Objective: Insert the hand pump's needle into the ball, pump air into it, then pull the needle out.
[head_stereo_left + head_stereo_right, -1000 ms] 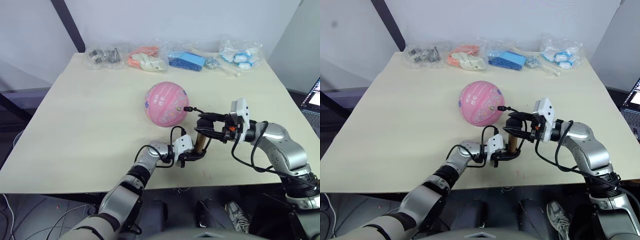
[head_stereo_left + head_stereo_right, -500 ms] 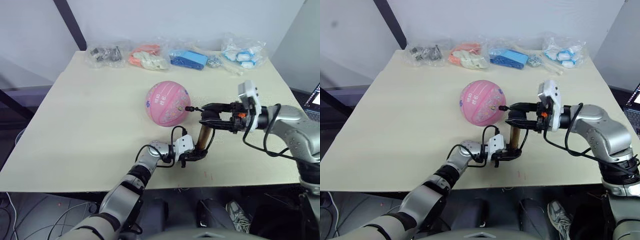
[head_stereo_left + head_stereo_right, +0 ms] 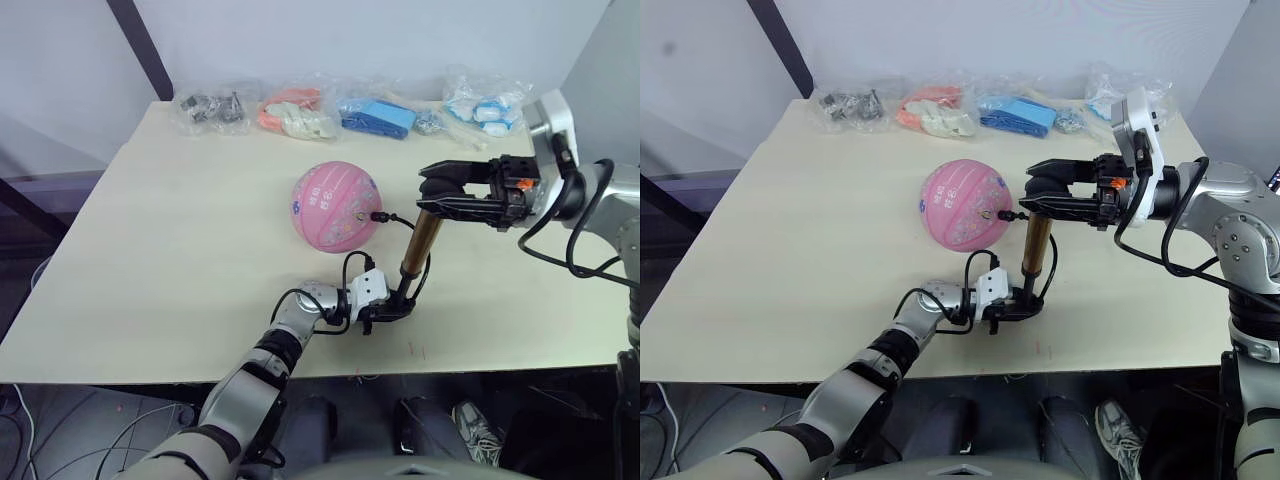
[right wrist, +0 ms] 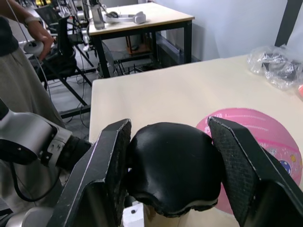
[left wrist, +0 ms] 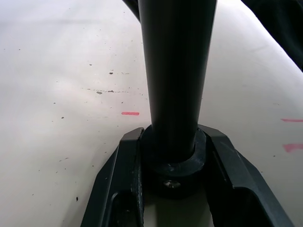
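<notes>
Bright, even light from overhead, soft shadows on the table (image 3: 180, 250), no glare; up close, the hand pump (image 5: 176, 85) looks fairly sharp in the left wrist view.

Upright gold hand pump (image 3: 419, 244), needle (image 3: 374, 214) in pink ball (image 3: 334, 206).

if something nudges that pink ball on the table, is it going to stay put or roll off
Probably rolls: the ball is round, resting free on the flat table. The needle and hose plugged into it might hold it slightly. It likely feels light and a bit soft.
</notes>
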